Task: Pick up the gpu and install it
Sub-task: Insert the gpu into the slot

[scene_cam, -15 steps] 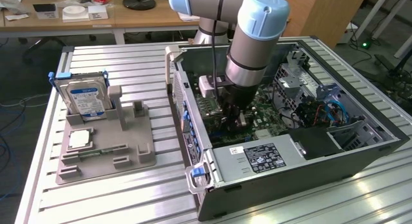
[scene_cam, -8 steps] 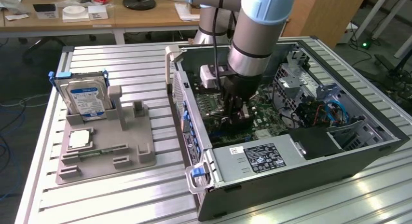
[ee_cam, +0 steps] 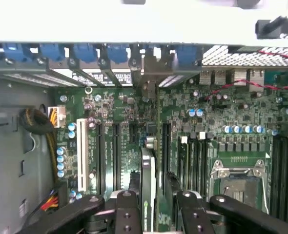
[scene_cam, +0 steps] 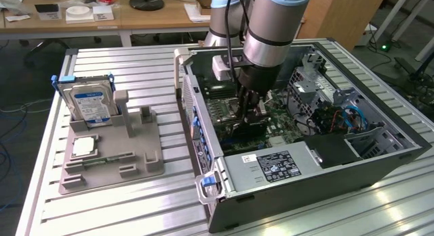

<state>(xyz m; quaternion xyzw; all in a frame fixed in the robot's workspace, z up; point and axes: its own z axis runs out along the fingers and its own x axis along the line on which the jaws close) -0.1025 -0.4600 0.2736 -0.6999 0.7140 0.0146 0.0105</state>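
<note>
My gripper (scene_cam: pixel 249 110) reaches down into the open computer case (scene_cam: pixel 268 167), just above the green motherboard (scene_cam: pixel 281 130). It is part open around the gpu (ee_cam: pixel 148 178), a thin dark card that the wrist view shows edge-on between the two black fingers (ee_cam: pixel 127 209). The card stands upright over the row of long black expansion slots (ee_cam: pixel 115 151), and its far end points at the rear slot openings with blue clips (ee_cam: pixel 117 52). In the exterior view the gpu (scene_cam: pixel 245 125) is a dark strip below the fingers. I cannot tell whether its edge sits in a slot.
A grey fixture (scene_cam: pixel 112 154) on the exterior view's left holds a silver hard drive (scene_cam: pixel 88 101), a square chip (scene_cam: pixel 85 146) and a narrow green memory stick (scene_cam: pixel 109 158). The CPU socket (ee_cam: pixel 239 178), cable bundles (ee_cam: pixel 36 122) and drive cage (scene_cam: pixel 339 119) crowd the case.
</note>
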